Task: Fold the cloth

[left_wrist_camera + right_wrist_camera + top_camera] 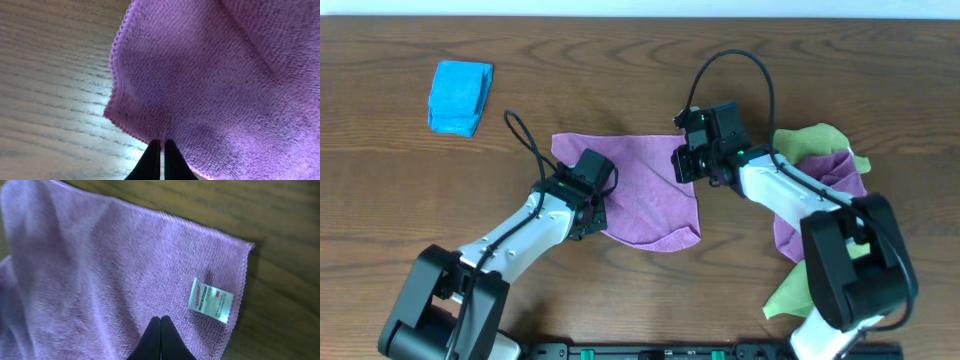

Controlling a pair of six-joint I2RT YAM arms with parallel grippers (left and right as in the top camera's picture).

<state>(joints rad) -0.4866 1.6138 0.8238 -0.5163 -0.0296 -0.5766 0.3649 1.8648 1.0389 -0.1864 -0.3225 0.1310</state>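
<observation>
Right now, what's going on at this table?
Both arms are on the purple cloth in the middle of the table. The left hand is shut on its near left edge, and the right hand is shut near the far right corner, by the label. The cloth is rumpled, not yet folded. A folded blue cloth lies far left, and a pile of cloths sits right.

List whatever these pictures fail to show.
- Label print, right wrist view: too small and blurred to read beyond the logo.
- Pile at right, overhead: the right arm covers part of it, so the cloth count is unclear.
- Blue cloth, overhead: folds too small to count.
- Purple cloth, left wrist view: cut off by the top and right edges.
</observation>
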